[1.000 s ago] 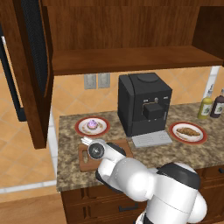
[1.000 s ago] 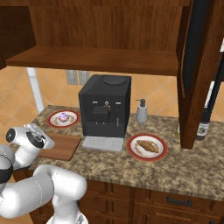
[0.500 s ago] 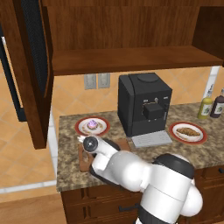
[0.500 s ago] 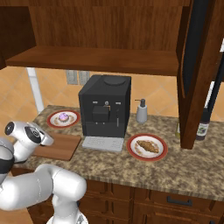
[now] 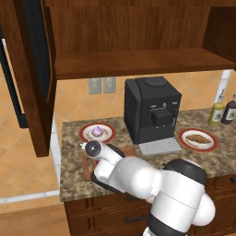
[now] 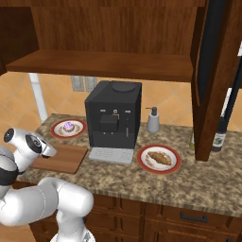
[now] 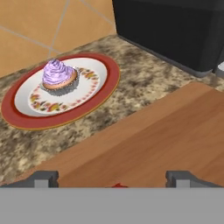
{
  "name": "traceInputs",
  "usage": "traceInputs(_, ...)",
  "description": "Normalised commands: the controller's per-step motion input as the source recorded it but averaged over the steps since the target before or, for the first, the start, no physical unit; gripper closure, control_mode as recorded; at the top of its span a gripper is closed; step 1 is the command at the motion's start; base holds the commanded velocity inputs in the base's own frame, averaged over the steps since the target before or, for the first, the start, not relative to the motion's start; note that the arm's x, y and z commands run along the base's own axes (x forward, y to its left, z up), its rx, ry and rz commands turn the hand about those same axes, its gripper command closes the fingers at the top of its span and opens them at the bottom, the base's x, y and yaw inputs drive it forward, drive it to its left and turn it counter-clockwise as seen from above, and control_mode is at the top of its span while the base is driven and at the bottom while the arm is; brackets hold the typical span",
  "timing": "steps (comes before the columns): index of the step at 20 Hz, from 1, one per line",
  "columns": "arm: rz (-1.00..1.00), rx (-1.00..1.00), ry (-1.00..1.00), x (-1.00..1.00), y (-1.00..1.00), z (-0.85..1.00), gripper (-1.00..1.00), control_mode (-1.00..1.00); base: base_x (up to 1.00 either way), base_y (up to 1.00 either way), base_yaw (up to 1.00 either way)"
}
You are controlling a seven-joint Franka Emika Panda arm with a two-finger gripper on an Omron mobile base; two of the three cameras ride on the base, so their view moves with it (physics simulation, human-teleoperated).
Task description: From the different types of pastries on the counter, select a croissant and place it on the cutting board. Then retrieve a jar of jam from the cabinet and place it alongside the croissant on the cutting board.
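Croissant (image 6: 159, 158) lies on a red-rimmed plate (image 6: 144, 165) on the tabletop (image 6: 208, 177), right of the black coffee machine (image 6: 113, 115) and well apart from the cutting board (image 6: 66, 158). On the hand view, the hand (image 7: 112, 178) hangs low over the board with its fingertips (image 7: 43, 178) spread wide; a sliver of something red (image 7: 117, 185) peeks between them at the bottom edge, too little to name. Just beyond the board, the purple-frosted cupcake (image 7: 58, 75) sits on its own plate (image 7: 94, 94).
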Motion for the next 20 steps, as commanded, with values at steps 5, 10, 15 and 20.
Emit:
traceInputs(5, 0.0, 0.06, 0.0, 0.0, -0.07, 0.18, -1.0, -1.0, 0.0, 0.0, 0.0)
traceInputs(10, 0.0, 0.13, 0.0, 0.0, -0.17, 0.94, -1.0, -1.0, 0.0, 0.0, 0.0)
traceInputs(15, 0.0, 0.09, 0.08, 0.07, -0.1, 0.56, -1.0, -1.0, 0.0, 0.0, 0.0)
traceInputs(20, 0.13, 0.0, 0.31, 0.47, -0.6, 0.3, -1.0, -1.0, 0.0, 0.0, 0.0)
